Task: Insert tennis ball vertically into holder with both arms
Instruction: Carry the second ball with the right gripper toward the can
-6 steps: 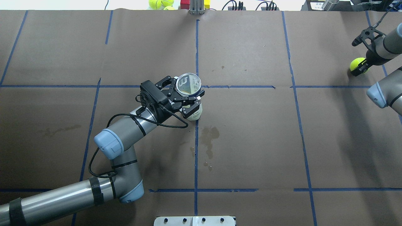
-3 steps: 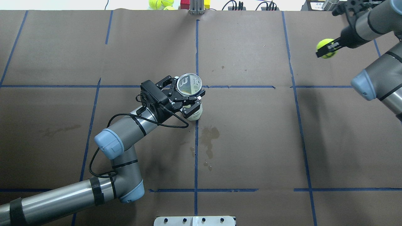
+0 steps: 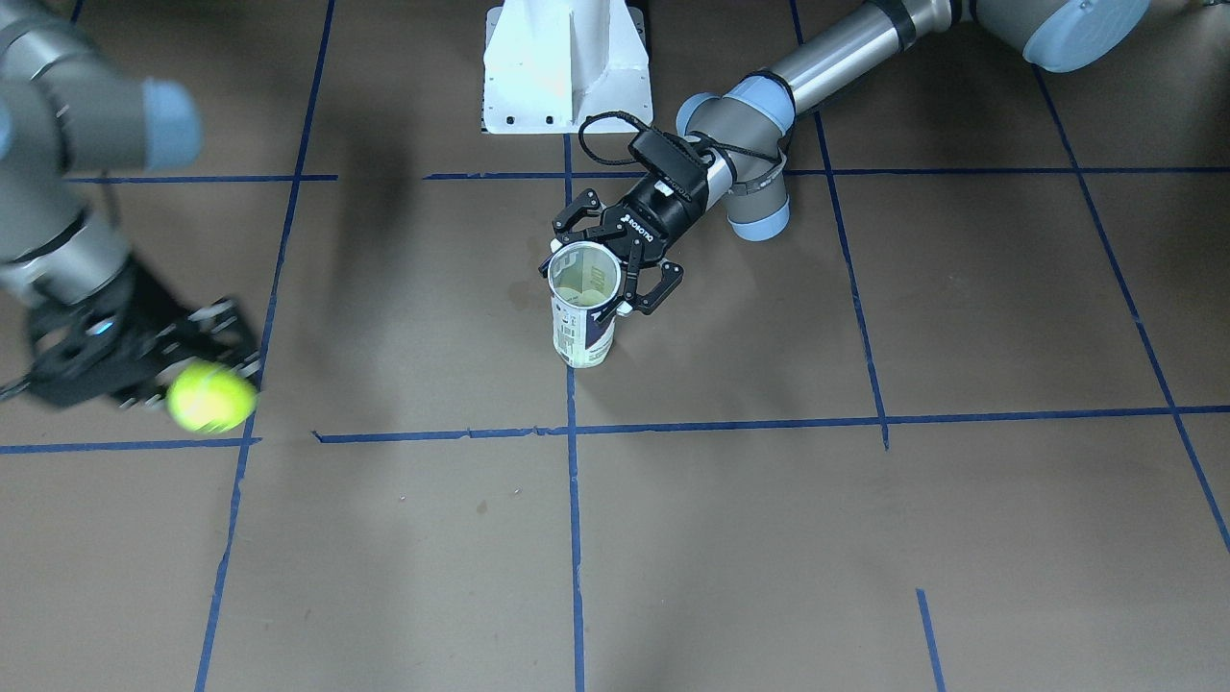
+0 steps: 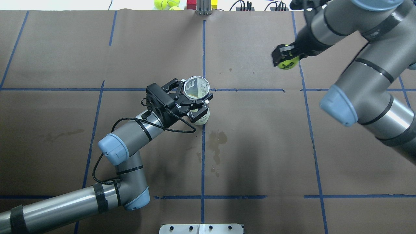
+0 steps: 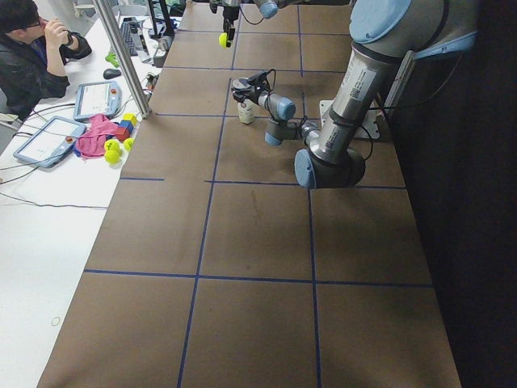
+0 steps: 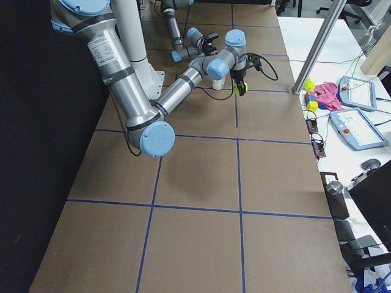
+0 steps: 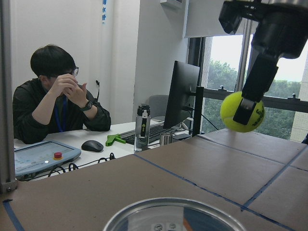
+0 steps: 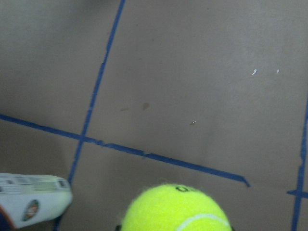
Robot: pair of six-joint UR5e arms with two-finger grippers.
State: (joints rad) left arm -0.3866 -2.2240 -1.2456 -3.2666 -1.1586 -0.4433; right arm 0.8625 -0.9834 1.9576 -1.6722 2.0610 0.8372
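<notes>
Left of the holder (image 4: 196, 87), the left gripper (image 4: 194, 97) comes in and is clamped around the can's upper wall, just under its metal rim. The holder stands upright on the brown-papered table (image 4: 260, 146) with its mouth facing up. Bare paper lies all round it, and the table edges are well away. It is clear plastic with a white and navy label. Well to the holder's right and farther from the robot, the right gripper (image 4: 284, 58) is closed on a yellow-green tennis ball (image 4: 287, 64), held above the table.
</notes>
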